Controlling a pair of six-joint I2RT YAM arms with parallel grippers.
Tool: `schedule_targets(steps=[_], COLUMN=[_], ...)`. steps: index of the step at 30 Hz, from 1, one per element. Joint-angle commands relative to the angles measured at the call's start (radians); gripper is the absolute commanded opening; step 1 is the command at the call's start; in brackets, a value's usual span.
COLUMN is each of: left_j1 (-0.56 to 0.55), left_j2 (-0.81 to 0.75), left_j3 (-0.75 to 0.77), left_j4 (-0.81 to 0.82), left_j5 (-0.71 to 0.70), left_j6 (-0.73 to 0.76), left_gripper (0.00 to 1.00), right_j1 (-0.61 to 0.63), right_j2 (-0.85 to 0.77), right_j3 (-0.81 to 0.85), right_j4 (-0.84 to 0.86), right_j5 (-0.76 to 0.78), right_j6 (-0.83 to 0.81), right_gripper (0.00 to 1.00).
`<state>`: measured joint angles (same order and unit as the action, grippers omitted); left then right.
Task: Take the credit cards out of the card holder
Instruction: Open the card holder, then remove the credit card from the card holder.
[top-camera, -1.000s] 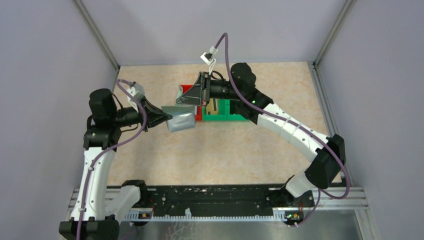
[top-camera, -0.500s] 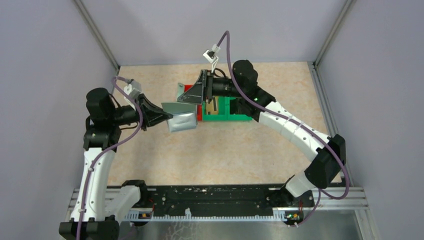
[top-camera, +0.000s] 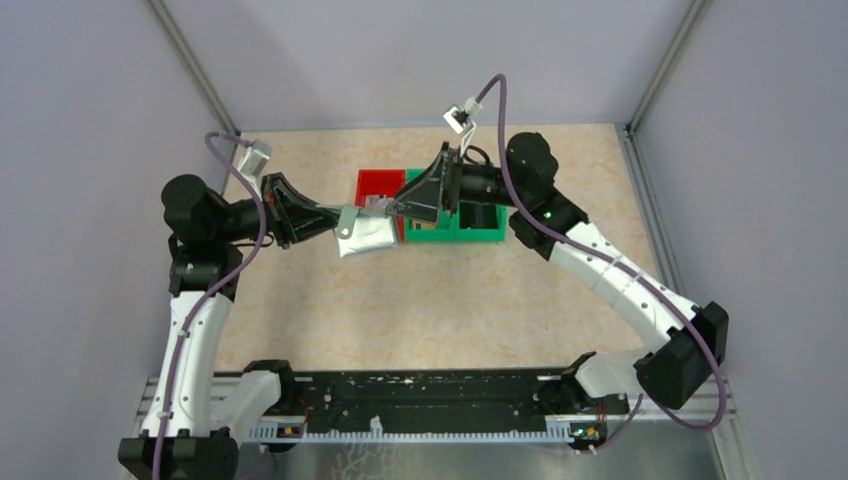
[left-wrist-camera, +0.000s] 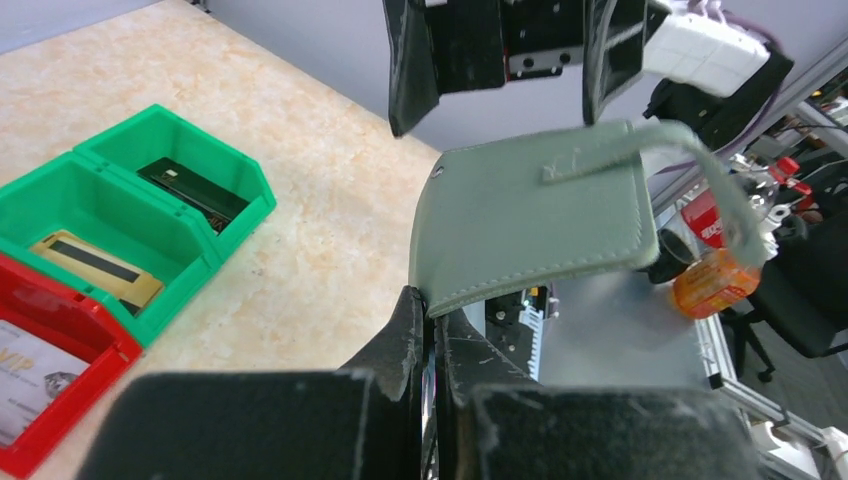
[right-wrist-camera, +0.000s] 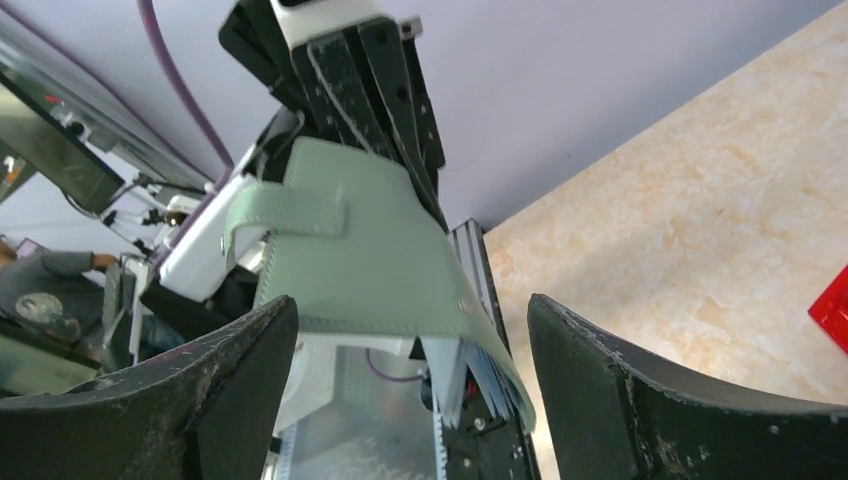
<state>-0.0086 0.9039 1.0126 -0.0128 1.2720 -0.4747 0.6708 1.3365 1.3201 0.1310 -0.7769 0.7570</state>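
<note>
The grey-green card holder (top-camera: 368, 233) hangs above the table, its closing tab loose (left-wrist-camera: 700, 160). My left gripper (left-wrist-camera: 432, 306) is shut on its corner and also shows in the top view (top-camera: 338, 218). My right gripper (top-camera: 396, 207) is open and faces the holder (right-wrist-camera: 350, 250) from the other side. Its fingers (right-wrist-camera: 240, 370) stand wide on either side of the holder's edge, where the pale blue pockets (right-wrist-camera: 485, 375) show. They are not closed on it. Credit cards lie in the bins: a dark one (left-wrist-camera: 190, 190), a tan one (left-wrist-camera: 95, 265) and a pale one (left-wrist-camera: 25, 365).
A green two-compartment bin (top-camera: 470, 225) and a red bin (top-camera: 378, 184) stand side by side at mid-table behind the holder. In the left wrist view the green bin (left-wrist-camera: 240, 215) is beside the red bin (left-wrist-camera: 80, 395). Grey walls enclose the table on three sides.
My right gripper has opened and shifted a little at the holder's edge. The left gripper has shifted the holder slightly up and toward it.
</note>
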Motion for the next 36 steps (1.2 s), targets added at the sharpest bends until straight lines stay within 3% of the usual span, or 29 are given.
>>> schedule_targets(steps=[1, 17, 32, 36], left_j1=[0.002, 0.002, 0.002, 0.002], left_j2=[-0.006, 0.010, 0.027, 0.027], left_j3=[0.010, 0.006, 0.023, 0.017], left_j4=[0.134, 0.247, 0.310, 0.312], left_j5=[-0.017, -0.013, 0.006, 0.009], left_j6=[-0.188, -0.428, -0.545, -0.561], left_gripper=[0.00, 0.00, 0.00, 0.00], right_j1=[-0.017, -0.018, -0.017, -0.017], right_j2=[-0.081, -0.098, -0.116, -0.112], right_j3=[-0.094, -0.316, -0.351, -0.373], right_j4=[0.060, 0.440, 0.424, 0.486], right_j5=[-0.039, -0.110, -0.085, -0.072], right_j6=[-0.056, 0.119, 0.066, 0.099], right_gripper=[0.84, 0.81, 0.66, 0.64])
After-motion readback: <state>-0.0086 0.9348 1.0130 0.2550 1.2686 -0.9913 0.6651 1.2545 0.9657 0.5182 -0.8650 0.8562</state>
